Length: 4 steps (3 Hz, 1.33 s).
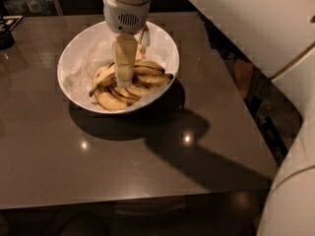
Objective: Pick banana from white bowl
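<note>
The white bowl (78,58) stands on the dark table, toward its far left. Several yellow bananas with brown streaks lie heaped in its near half. A long curved banana (105,77) with a dark tip lies at the left of the heap; stubbier ones (150,73) lie to the right. My gripper (124,80) comes straight down from the white wrist (127,9) over the bowl, its tip above the bananas. The gripper hides the middle of the heap.
The bowl rests on a glossy grey-brown table (147,156) whose right edge runs near a white arm link (256,28). A dark object (7,31) sits at the far left corner. The arm's shadow falls across the table's right half.
</note>
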Each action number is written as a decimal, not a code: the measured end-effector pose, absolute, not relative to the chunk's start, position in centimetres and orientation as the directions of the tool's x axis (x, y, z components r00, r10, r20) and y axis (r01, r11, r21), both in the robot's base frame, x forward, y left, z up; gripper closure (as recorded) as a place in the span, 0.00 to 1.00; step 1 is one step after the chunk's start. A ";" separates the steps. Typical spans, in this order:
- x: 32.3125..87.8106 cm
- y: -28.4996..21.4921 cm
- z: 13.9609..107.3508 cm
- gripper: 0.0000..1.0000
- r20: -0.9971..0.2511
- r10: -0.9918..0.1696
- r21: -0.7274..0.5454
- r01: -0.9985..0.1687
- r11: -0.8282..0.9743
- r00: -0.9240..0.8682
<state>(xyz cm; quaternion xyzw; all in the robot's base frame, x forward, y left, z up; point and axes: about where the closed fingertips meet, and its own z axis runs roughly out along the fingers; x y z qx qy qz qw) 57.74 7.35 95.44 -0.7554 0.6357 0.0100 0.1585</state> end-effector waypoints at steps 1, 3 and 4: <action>57.4 7.2 94.5 0.00 -0.227 -0.960 -0.210 -0.971 -0.116 0.164; 57.0 7.2 92.4 0.26 -0.228 -0.963 -0.173 -0.979 -0.105 0.144; 57.1 7.4 92.2 0.24 -0.227 -0.962 -0.172 -0.979 -0.111 0.149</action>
